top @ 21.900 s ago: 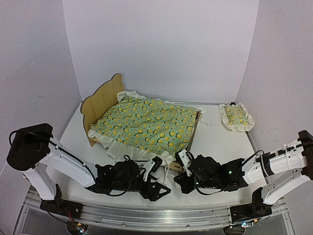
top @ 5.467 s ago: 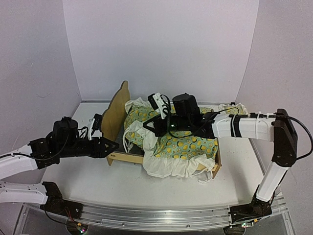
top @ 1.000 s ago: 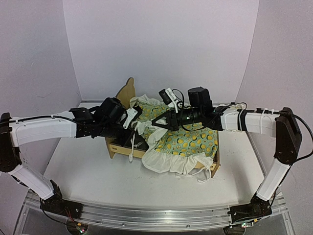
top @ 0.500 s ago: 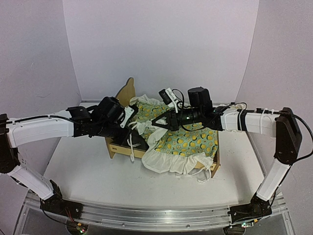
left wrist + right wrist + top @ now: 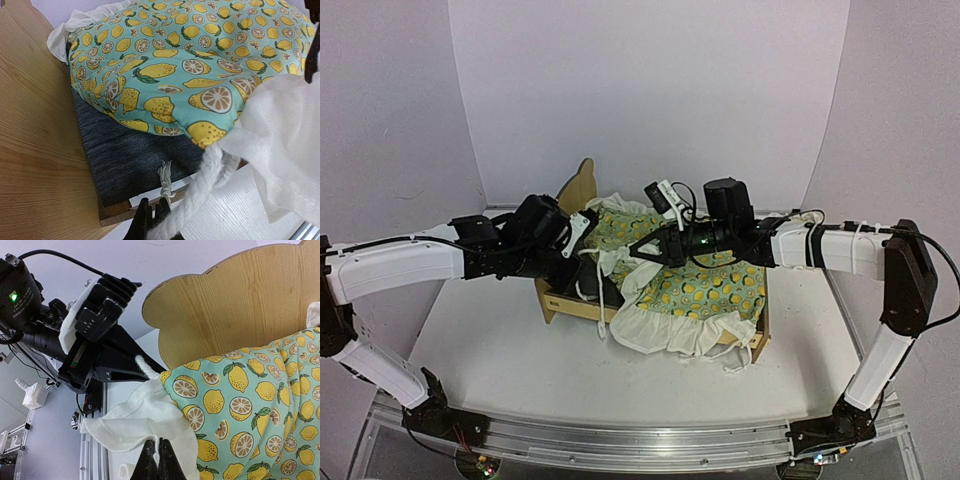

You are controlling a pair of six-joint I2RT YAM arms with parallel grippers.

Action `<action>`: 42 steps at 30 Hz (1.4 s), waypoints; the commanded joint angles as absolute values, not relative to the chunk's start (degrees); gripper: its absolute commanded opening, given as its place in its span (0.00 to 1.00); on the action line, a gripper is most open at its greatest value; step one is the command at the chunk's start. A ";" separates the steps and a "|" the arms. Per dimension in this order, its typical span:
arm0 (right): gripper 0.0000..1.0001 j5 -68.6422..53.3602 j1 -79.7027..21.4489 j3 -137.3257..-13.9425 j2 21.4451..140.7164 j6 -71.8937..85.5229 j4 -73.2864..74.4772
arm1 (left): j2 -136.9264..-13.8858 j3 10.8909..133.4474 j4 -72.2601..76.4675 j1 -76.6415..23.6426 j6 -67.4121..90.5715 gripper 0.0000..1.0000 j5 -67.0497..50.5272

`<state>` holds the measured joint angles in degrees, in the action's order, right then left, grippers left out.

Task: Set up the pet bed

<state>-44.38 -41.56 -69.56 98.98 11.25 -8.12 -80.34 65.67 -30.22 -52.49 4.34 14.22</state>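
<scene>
The pet bed (image 5: 577, 192) stands mid-table, plywood headboard (image 5: 35, 125) to the left. Its dark grey-blue mattress pad (image 5: 125, 155) shows bare at the head end. The lemon-print blanket (image 5: 715, 290) lies bunched over the rest, its white ruffle (image 5: 670, 335) spilling over the front rail. My left gripper (image 5: 152, 220) is shut on the blanket's thick white cord (image 5: 200, 190) at the bed's front corner. My right gripper (image 5: 157, 455) is shut on the white ruffle (image 5: 140, 425) near the blanket's head-end corner, holding it lifted off the pad.
Both arms reach in over the bed; the left gripper body (image 5: 100, 340) sits close to the left of the right one. White walls close the table on three sides. A metal rail (image 5: 620, 445) runs along the near edge.
My left gripper has risen and moved well across to the bed's front corner, the cord trailing with it. The right gripper has also risen and moved well across.
</scene>
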 commanded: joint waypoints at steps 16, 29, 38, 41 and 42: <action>0.00 -45.18 -42.19 -70.38 97.48 11.49 -10.90 | -87.20 68.43 -21.57 -51.78 3.19 0.00 21.09; 0.00 -45.27 -42.20 -70.22 97.73 11.44 -10.94 | -83.05 66.29 -19.82 -51.76 0.09 0.00 19.86; 0.00 -45.55 -42.28 -70.41 97.91 11.51 -10.90 | -79.07 63.33 -18.24 -51.77 -9.12 0.00 12.53; 0.00 -45.66 -42.35 -70.23 98.04 11.51 -10.99 | -75.03 60.25 -15.95 -51.57 -17.19 0.00 7.69; 0.00 -45.74 -42.41 -70.27 98.12 11.51 -10.99 | -74.25 59.38 -15.54 -51.45 -19.83 0.00 5.51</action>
<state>-44.40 -41.93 -69.56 98.98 11.42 -8.45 -80.20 61.47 -20.36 -51.99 -8.58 13.13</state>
